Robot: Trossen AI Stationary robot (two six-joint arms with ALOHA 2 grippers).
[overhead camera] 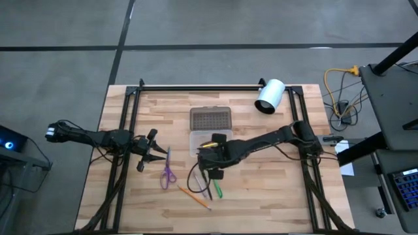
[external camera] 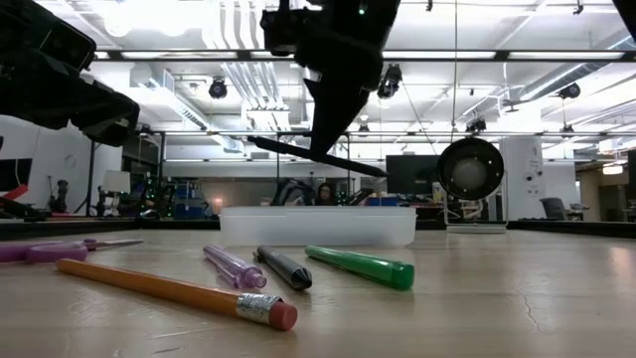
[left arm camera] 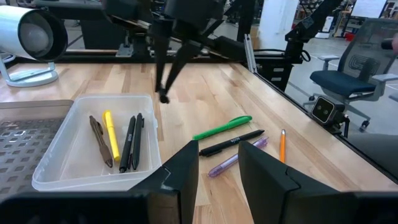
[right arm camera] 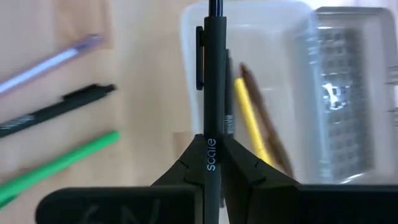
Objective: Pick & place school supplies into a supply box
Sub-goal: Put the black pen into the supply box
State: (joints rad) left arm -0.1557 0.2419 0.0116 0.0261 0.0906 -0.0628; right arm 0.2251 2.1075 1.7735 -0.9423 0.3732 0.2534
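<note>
The supply box [overhead camera: 208, 141] sits mid-table, a clear plastic tray with its grey dotted lid [overhead camera: 210, 119] folded open on the far side. Nearest the front edge lies an orange pencil [overhead camera: 194, 197] with a pink eraser, angled across the wood. Just beyond it a lilac pen [external camera: 235, 267], a black pen [external camera: 284, 268] and a green pen [external camera: 360, 267] lie side by side, close together, on the near side of the box. To their left are the purple-handled scissors [overhead camera: 168, 173], flat on the table.

The right gripper [overhead camera: 213, 156] hangs above the near edge of the box, pinched tight on a black pen with a clip [right arm camera: 212, 93]; that pen points out over the tray, clear of the table. Inside the box, the left wrist view shows a brown pen [left arm camera: 100, 140], a yellow pen [left arm camera: 110, 134] and two black pens [left arm camera: 132, 142] lying lengthwise along the bottom.

The left gripper [overhead camera: 150, 151] waits off to the left, just beside the scissors and above the table, its fingers [left arm camera: 181, 176] parted with nothing between them.

Farther back, at the right far corner, a white lamp stands on its round base near the black rail [overhead camera: 199, 87] that runs along the table's far edge.
</note>
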